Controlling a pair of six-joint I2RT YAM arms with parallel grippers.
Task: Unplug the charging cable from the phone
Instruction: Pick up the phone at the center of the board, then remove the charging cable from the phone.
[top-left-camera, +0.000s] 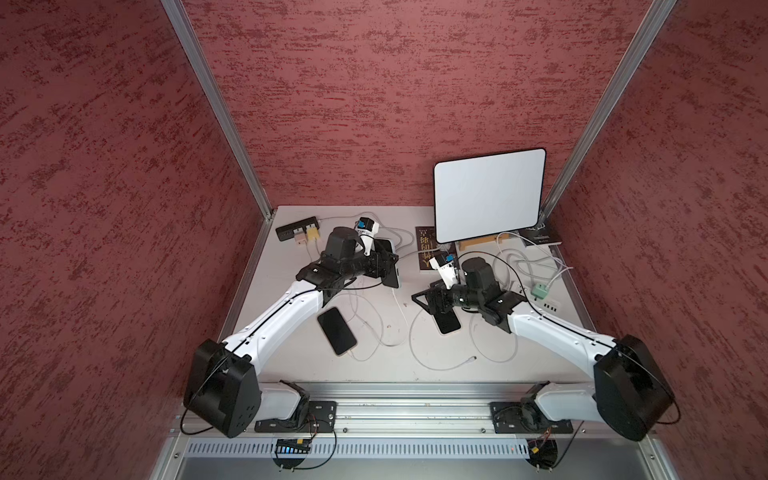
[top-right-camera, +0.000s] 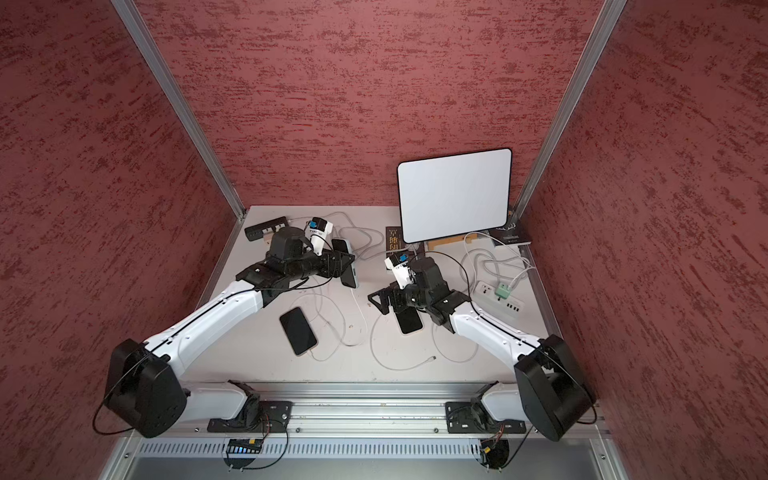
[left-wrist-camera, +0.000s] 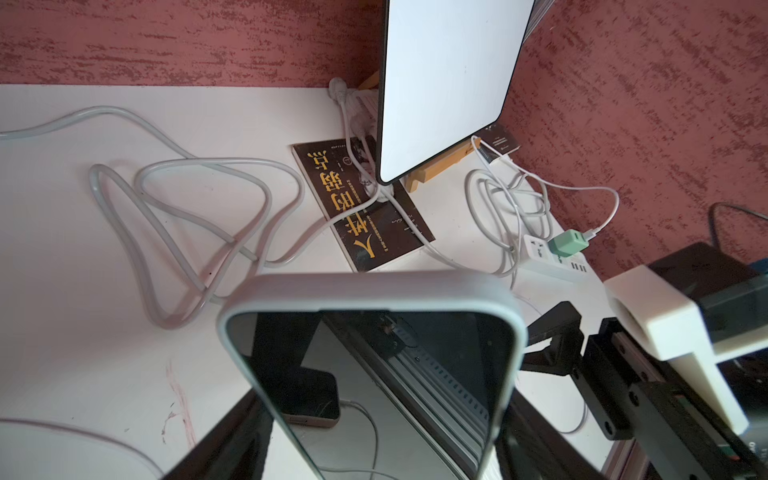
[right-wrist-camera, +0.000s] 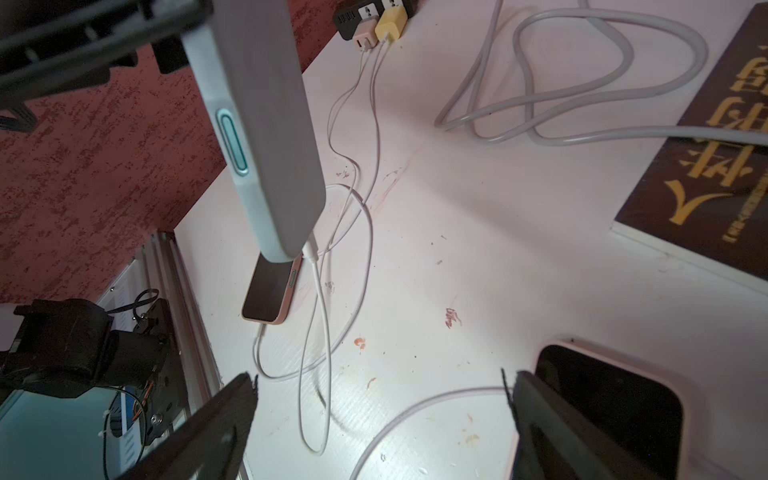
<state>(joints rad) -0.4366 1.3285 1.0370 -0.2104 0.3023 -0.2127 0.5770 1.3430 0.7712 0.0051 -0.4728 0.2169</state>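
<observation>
Left gripper (top-left-camera: 385, 266) we find clamped on the grey-cased phone (right-wrist-camera: 257, 124), which hangs raised above the white table (right-wrist-camera: 498, 249). We note the white charging cable (right-wrist-camera: 318, 299) plugged into its lower end. Right gripper (right-wrist-camera: 380, 388) stands wide open and empty, well above the table beside another dark-screened phone (right-wrist-camera: 615, 403).

Top views both stare down at the whole table (top-left-camera: 299, 370) from high out front, wrist cams sit close in, both catching the grey-cased phone (left-wrist-camera: 374, 374).
</observation>
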